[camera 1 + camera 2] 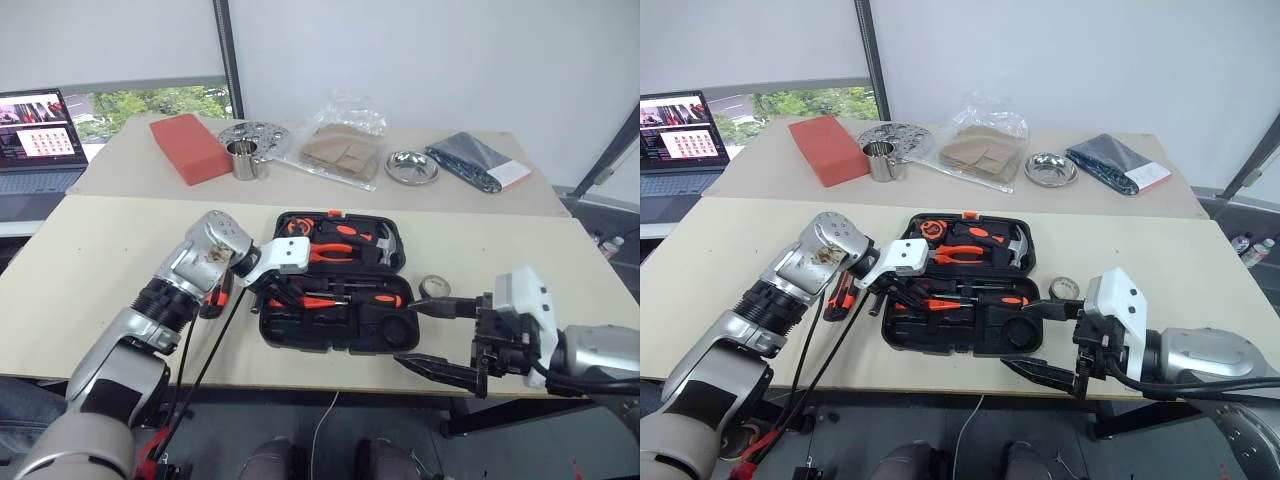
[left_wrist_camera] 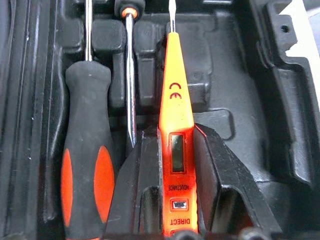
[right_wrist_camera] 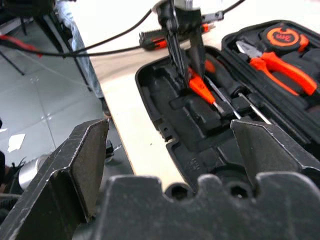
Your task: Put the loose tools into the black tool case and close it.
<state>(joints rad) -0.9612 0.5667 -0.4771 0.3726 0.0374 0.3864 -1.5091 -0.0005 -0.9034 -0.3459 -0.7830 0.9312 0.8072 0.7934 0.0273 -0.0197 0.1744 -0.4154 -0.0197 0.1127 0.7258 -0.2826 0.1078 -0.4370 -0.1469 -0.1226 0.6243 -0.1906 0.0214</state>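
My right gripper (image 1: pixel 432 337) hangs off the tool case's (image 1: pixel 335 335) near right corner, jaws wide, empty. Left gripper (image 1: pixel 908 290) is inside the case, jaws narrow on the red tester (image 2: pixel 176 120), beside a screwdriver (image 2: pixel 87 150). Tape roll (image 1: pixel 434 287) right of case, knife (image 1: pixel 216 296) left, on the worktop (image 1: pixel 100 270).

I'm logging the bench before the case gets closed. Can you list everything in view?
tool case: 1, black, open, front table centre
tester screwdriver: 1, red-orange, between left hand's fingers over the case
screwdrivers: 2, black-orange, in the case
pliers: 1, orange-handled, in the case lid
hammer: 1, in the lid
tape roll: 1, grey, right of the case
utility knife: 1, black-orange, left of the case
block: 1, red, rear table
metal cup: 1, rear table
laptop: 1, far left
left hand: gripping tester
right hand: open
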